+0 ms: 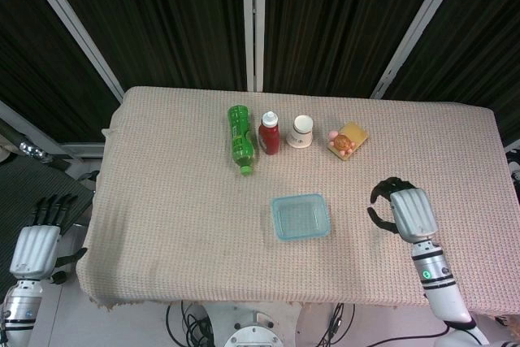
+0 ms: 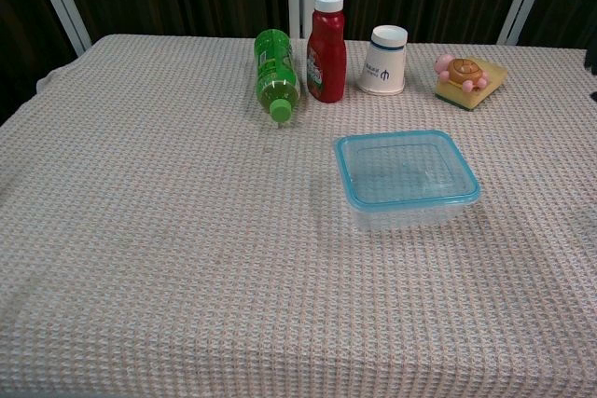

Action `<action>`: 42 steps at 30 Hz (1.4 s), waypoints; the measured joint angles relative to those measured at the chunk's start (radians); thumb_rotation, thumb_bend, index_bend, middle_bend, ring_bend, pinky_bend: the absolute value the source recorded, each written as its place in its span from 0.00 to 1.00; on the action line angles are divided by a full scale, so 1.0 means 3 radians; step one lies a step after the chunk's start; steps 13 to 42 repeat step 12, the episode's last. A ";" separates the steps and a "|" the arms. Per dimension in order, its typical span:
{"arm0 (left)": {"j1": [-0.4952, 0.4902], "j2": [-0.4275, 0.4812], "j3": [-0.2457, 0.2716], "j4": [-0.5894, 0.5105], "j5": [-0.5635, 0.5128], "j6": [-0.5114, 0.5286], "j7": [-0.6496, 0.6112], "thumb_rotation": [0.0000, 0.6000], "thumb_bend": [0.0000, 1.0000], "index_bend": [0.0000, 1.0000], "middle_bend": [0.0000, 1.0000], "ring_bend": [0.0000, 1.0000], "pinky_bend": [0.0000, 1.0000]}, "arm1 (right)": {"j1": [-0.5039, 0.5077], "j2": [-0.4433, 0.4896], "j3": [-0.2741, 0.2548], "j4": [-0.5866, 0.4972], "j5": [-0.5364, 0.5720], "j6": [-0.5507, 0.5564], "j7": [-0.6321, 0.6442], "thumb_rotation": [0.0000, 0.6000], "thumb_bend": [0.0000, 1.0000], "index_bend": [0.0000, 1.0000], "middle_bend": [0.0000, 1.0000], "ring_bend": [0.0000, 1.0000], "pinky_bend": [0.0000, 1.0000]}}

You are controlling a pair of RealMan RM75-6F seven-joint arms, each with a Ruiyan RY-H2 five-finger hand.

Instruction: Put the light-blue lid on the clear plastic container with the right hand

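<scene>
Four items line the table's (image 2: 140,258) far edge—bottle (image 2: 274,70), ketchup (image 2: 326,41), cup (image 2: 383,61), turtle toy (image 2: 466,74)—behind the lidded container (image 2: 406,179); right hand (image 1: 400,209) curled empty, left hand (image 1: 39,237) fingers apart.

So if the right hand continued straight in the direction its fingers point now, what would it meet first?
The right hand points its curled fingers toward the table's far edge. That stretch of cloth looks free. The turtle toy lies off to the left of that line, though depth is uncertain.
</scene>
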 measured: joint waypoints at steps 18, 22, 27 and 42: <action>-0.0059 -0.0059 -0.0047 -0.0019 0.0041 0.0041 0.0137 1.00 0.00 0.09 0.07 0.00 0.00 | -0.0669 0.0429 -0.0308 -0.0186 -0.0235 0.0547 0.0141 1.00 0.09 0.00 0.02 0.00 0.00; -0.0059 -0.0059 -0.0047 -0.0019 0.0041 0.0041 0.0137 1.00 0.00 0.09 0.07 0.00 0.00 | -0.0669 0.0429 -0.0308 -0.0186 -0.0235 0.0547 0.0141 1.00 0.09 0.00 0.02 0.00 0.00; -0.0059 -0.0059 -0.0047 -0.0019 0.0041 0.0041 0.0137 1.00 0.00 0.09 0.07 0.00 0.00 | -0.0669 0.0429 -0.0308 -0.0186 -0.0235 0.0547 0.0141 1.00 0.09 0.00 0.02 0.00 0.00; -0.0059 -0.0059 -0.0047 -0.0019 0.0041 0.0041 0.0137 1.00 0.00 0.09 0.07 0.00 0.00 | -0.0669 0.0429 -0.0308 -0.0186 -0.0235 0.0547 0.0141 1.00 0.09 0.00 0.02 0.00 0.00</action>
